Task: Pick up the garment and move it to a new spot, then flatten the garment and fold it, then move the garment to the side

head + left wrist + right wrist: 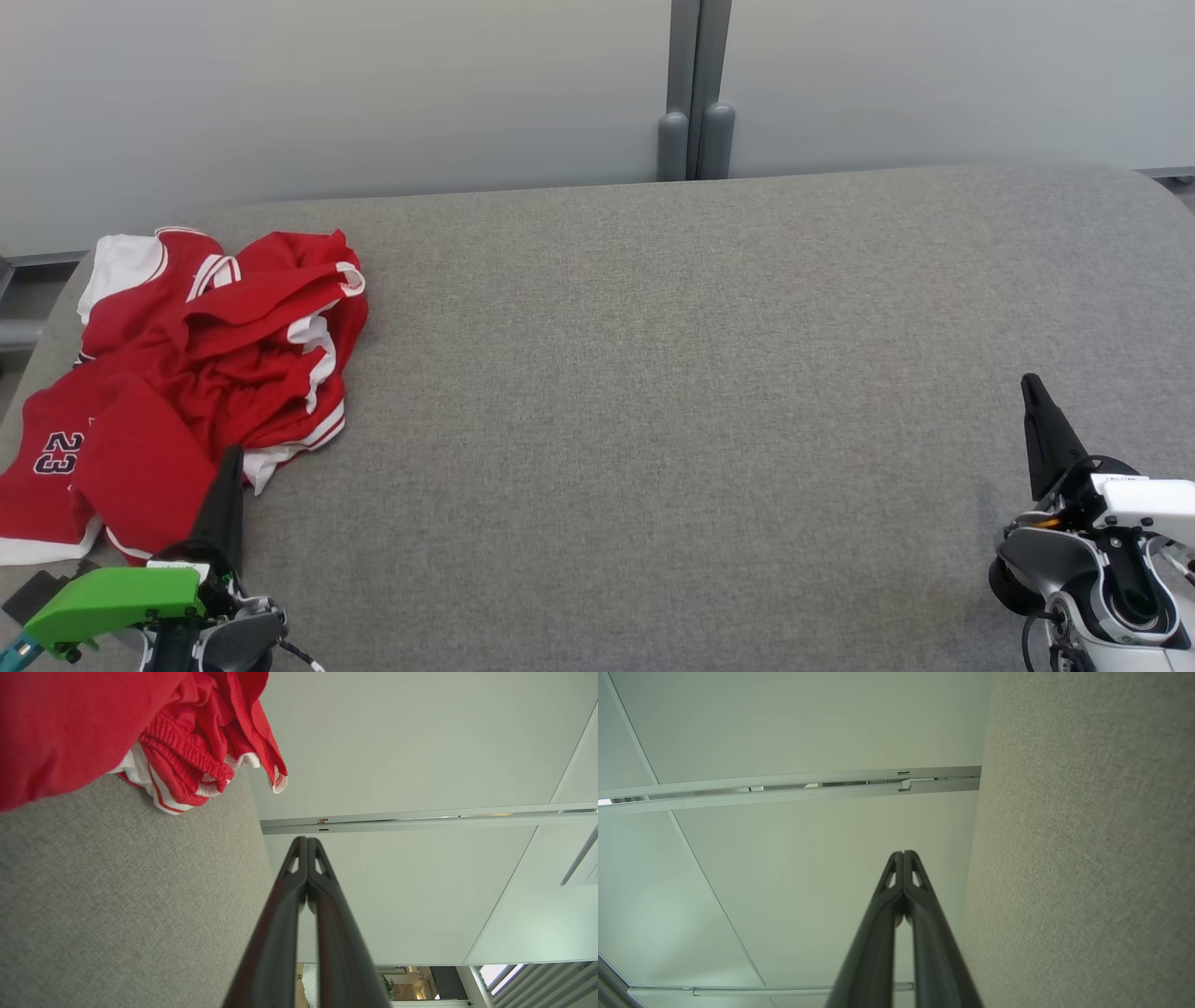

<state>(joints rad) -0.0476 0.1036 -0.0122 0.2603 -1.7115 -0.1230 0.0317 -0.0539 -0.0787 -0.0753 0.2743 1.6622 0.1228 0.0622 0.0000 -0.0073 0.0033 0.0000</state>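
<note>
**While my fingers are pressed shut, the red garment (201, 373) lies bunched at my left**

Because it is crumpled, the garment has no clean outline. Its heap runs longest on a slant, from the near-left edge of the grey fabric-covered table (653, 420) up toward the far edge and a little to the right. A panel printed 23 lies at the near-left end, with the digits sideways in my head view. White-trimmed hems line the side facing the table's middle, and a white patch sits at the far end.

My left gripper (231, 455) is closed on nothing. Its tip is just beside the heap's near edge and clear of the cloth in my wrist view. My right gripper (1030, 381) is also pressed together and empty, well apart at the near right.

Pale wall panels (373, 93) stand behind the table, joined by a grey post (695, 93).
</note>
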